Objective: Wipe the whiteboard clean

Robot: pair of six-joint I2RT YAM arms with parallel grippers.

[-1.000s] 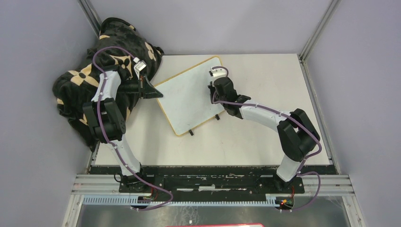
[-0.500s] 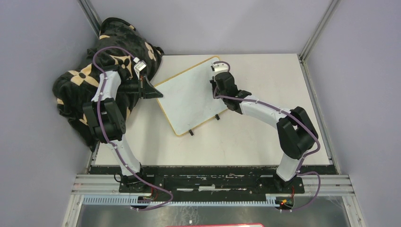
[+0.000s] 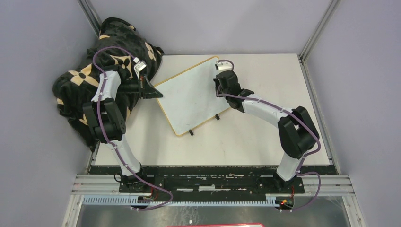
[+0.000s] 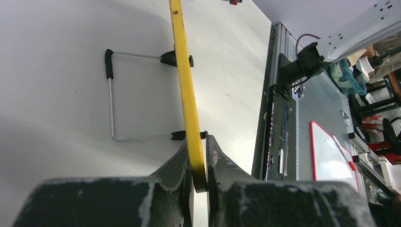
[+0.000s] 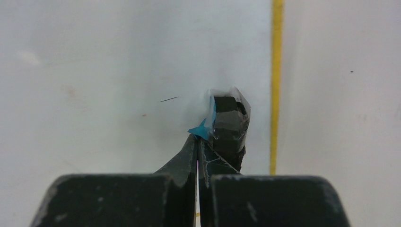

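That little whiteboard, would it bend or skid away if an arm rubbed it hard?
Probably stiff: the whiteboard keeps a dead-straight frame in the left wrist view. Likely light and apt to slide on the smooth table; the left gripper is shut on its yellow edge, seemingly to steady it.

The left arm (image 3: 108, 90) reaches forward, elbow bent, its tool (image 4: 198, 144) clamped on the whiteboard (image 3: 189, 99) edge. The right arm (image 3: 265, 111) stretches forward and inward, wrist angled down, its tool (image 5: 197, 144) pinched shut on a small dark pad (image 5: 229, 124).
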